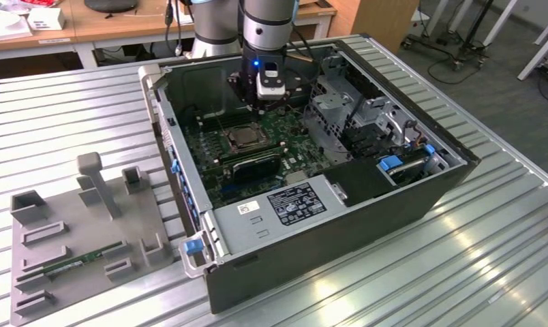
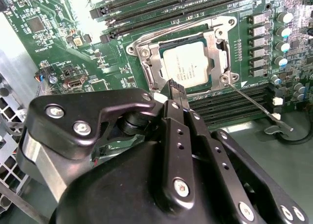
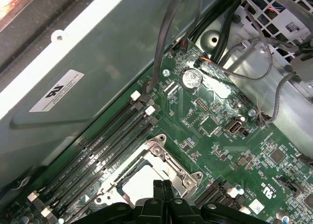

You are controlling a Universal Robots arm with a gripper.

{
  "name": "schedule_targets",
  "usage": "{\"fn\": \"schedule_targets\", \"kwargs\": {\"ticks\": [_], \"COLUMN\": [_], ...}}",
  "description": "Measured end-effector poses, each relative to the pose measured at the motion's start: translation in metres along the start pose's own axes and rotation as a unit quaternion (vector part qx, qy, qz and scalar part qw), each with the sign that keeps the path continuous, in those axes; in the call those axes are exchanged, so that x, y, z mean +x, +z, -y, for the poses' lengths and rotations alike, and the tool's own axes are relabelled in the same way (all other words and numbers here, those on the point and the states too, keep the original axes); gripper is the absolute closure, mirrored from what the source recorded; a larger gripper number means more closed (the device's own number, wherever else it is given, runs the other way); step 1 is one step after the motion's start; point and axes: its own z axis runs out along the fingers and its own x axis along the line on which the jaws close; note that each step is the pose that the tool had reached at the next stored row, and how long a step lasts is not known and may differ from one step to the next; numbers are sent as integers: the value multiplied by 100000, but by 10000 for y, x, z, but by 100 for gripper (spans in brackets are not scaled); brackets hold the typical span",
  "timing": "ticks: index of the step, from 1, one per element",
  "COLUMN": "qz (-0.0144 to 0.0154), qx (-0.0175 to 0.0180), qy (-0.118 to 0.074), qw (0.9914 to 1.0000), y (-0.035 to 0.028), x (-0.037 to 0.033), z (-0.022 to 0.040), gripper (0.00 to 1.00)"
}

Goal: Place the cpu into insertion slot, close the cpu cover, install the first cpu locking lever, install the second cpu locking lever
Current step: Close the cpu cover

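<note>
At the lower left of the exterior view, a grey holder block (image 1: pixel 74 225) lies on the slatted metal tabletop (image 1: pixel 492 259), with a green memory stick (image 1: pixel 78 261) resting in it. At centre an open computer case (image 1: pixel 347 211) lies on its side. The robot arm (image 1: pixel 265 27) reaches into it from the upper middle of the frame.

In the second wrist view the tool (image 2: pixel 176 89) sits at centre frame. Its two black fingers are pressed together with nothing between them, and the tip is just beside the near edge of the insertion slot (image 2: pixel 226 24). At upper centre the cpu (image 2: pixel 188 65) lies flat in the slot. The cpu cover (image 2: pixel 149 72) looks folded down around it, and the chip shows through the cover's window. To the right, a thin wire locking lever (image 2: pixel 254 100) slants from the socket corner toward the lower right, apparently unlatched.

Seating the chip and closing the cover look done, so the lever stage seems to be in hand. A free lever like this calls for a firm push down and a tuck under its catch.
</note>
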Motion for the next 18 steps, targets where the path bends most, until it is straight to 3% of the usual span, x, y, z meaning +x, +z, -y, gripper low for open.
{"fn": "schedule_targets", "kwargs": {"ticks": [11, 15, 18], "qz": [-12, -69, -132], "qx": [9, 65, 127], "qy": [-325, -2185, -4209], "qw": [99999, 99976, 99911], "y": [0, 0, 0], "x": [0, 0, 0], "z": [0, 0, 0], "gripper": [89, 89, 89]}}
